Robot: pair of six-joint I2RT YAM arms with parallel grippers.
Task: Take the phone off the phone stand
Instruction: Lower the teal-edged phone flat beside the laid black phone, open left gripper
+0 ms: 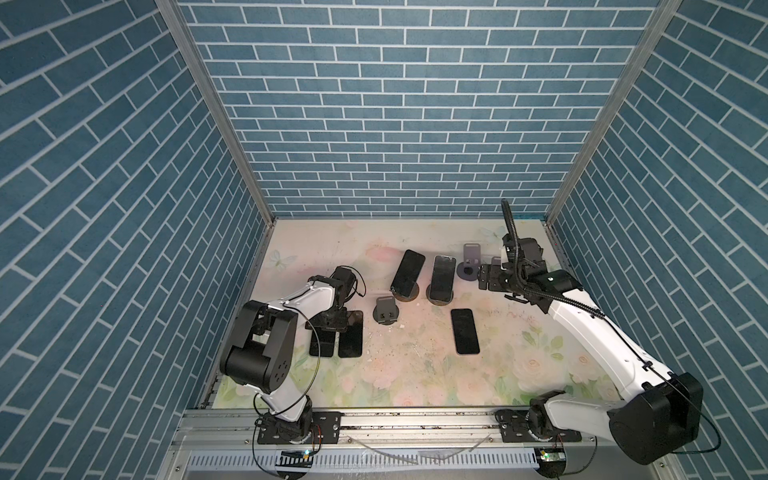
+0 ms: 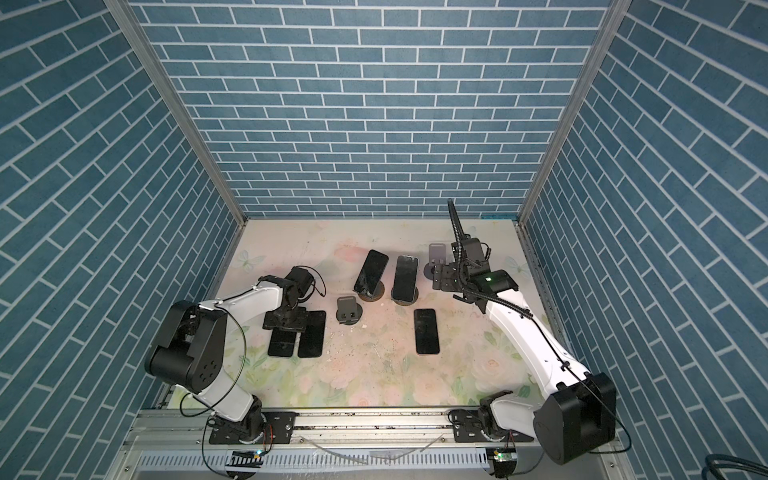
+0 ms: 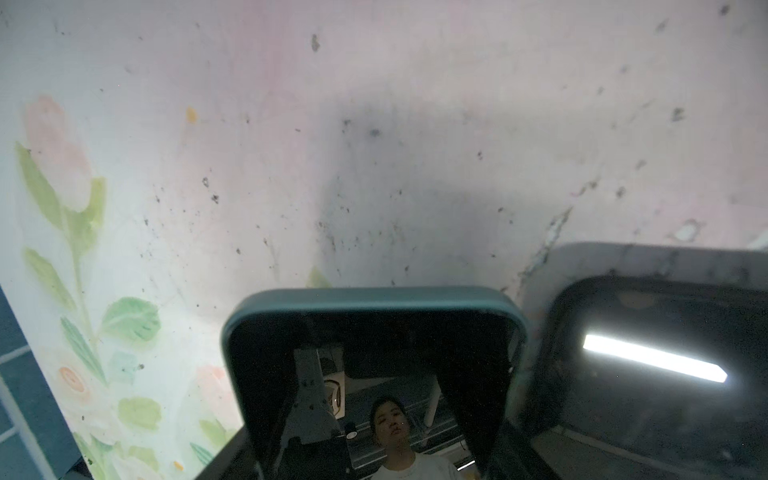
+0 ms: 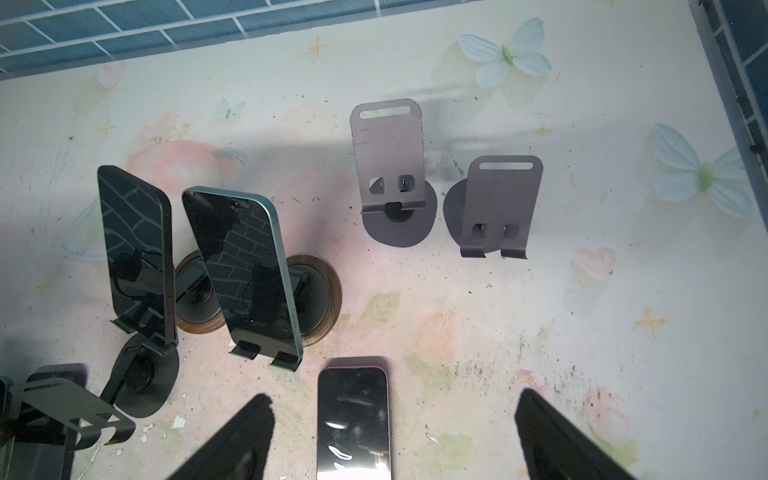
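Two dark phones lean upright on round wooden-based phone stands at mid-table: one phone (image 1: pixel 408 272) (image 2: pixel 371 271) (image 4: pixel 135 249) and a teal-edged phone (image 1: pixel 442 277) (image 2: pixel 405 277) (image 4: pixel 245 266) beside it. My left gripper (image 1: pixel 330 322) (image 2: pixel 286 322) is low at the left, shut on the top end of a teal-cased phone (image 3: pixel 374 365) (image 1: pixel 322 347); its fingers are partly visible in the left wrist view. My right gripper (image 1: pixel 484 281) (image 2: pixel 438 277) (image 4: pixel 395 436) hangs open near the back right, holding nothing.
A grey-cased phone (image 1: pixel 351 334) (image 3: pixel 648 353) lies flat beside the held one. A pink-edged phone (image 1: pixel 465 331) (image 4: pixel 353 419) lies flat at centre right. An empty dark stand (image 1: pixel 386 313) and two empty grey stands (image 4: pixel 392 170) (image 4: pixel 496 205) are there too. Brick-patterned walls enclose three sides.
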